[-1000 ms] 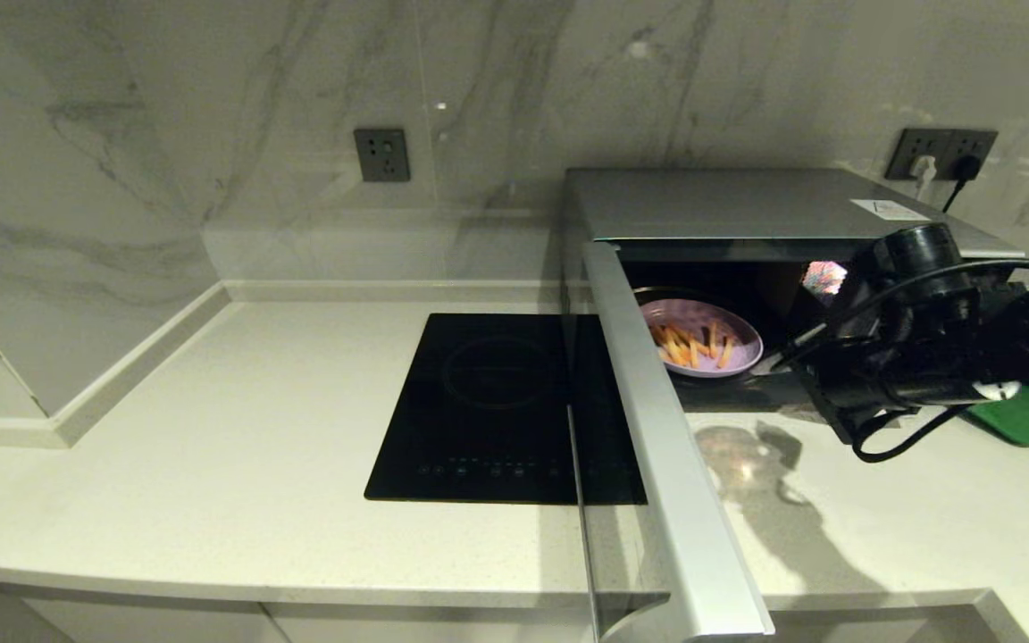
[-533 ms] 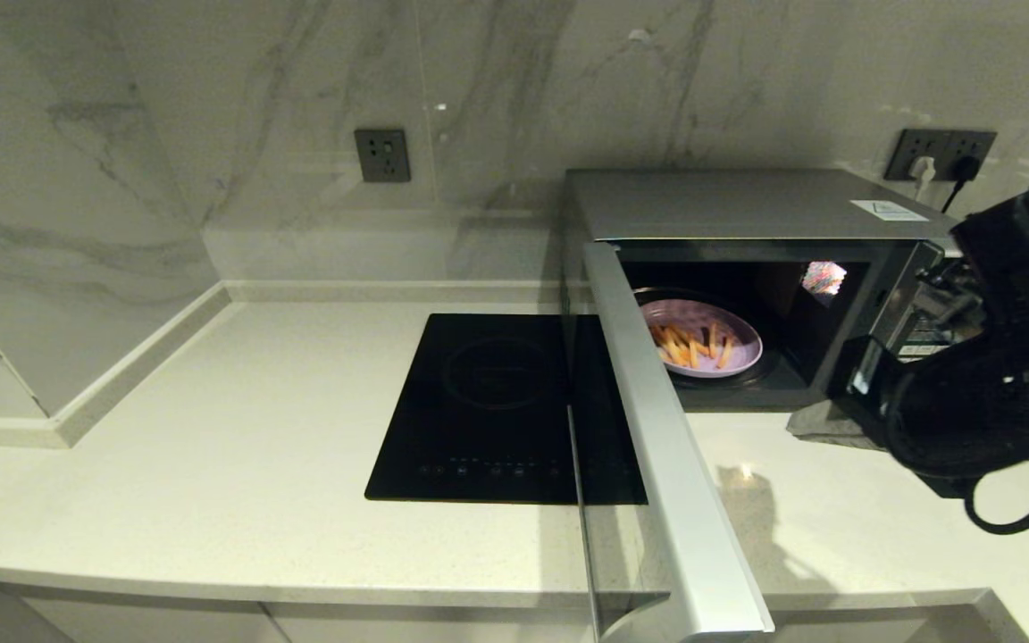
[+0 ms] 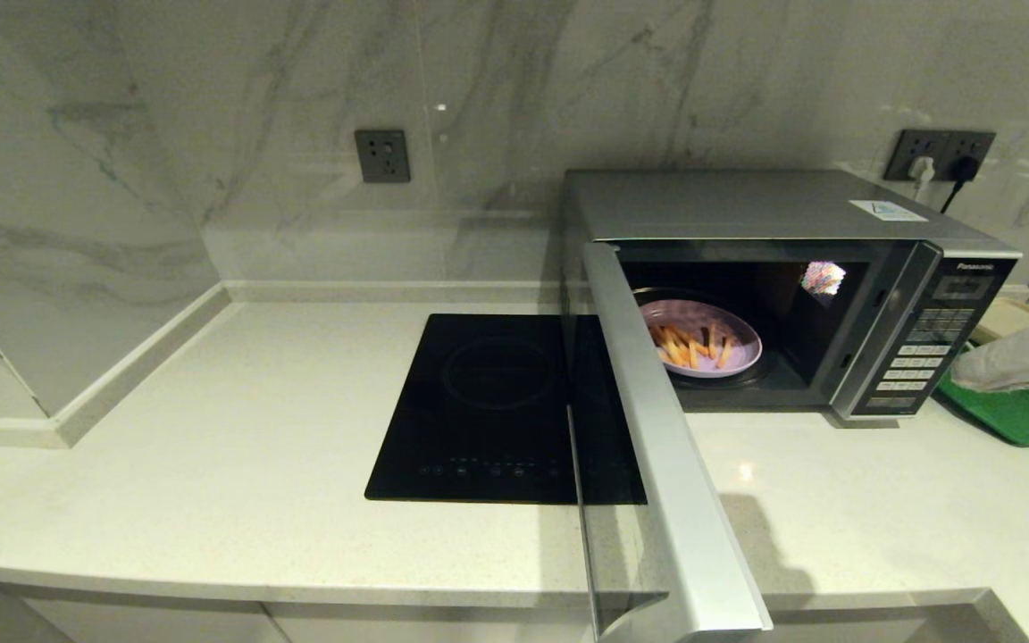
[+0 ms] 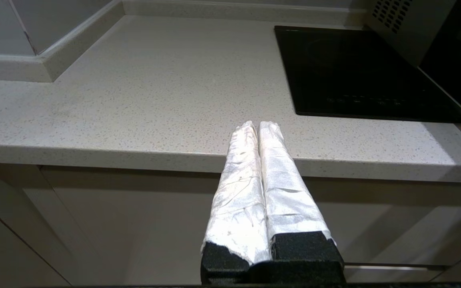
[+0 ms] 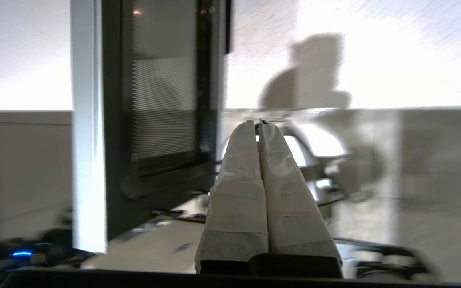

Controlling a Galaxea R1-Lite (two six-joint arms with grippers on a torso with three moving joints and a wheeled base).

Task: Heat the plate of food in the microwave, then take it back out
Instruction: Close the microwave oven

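Observation:
The silver microwave (image 3: 747,205) stands at the back right of the counter. Its door (image 3: 657,429) is swung wide open toward me. Inside, on the turntable, sits the lavender plate of food (image 3: 702,339) with orange-yellow fries. My right gripper (image 5: 259,123) is shut and empty, well clear of the plate. Only its taped fingers (image 3: 1015,357) show at the head view's right edge, beside the keypad (image 3: 921,348). Its wrist view shows the door's inner face (image 5: 162,112) side-on. My left gripper (image 4: 257,126) is shut and empty, parked low in front of the counter's edge.
A flat black induction cooktop (image 3: 497,402) is set into the counter left of the microwave, partly behind the open door. A green board (image 3: 1024,415) lies at the far right. Wall sockets (image 3: 939,152) with plugged cables sit behind the microwave.
My right arm has pulled back from in front of the microwave opening to the far right, leaving the cavity and keypad unobstructed. The plate and door have not moved.

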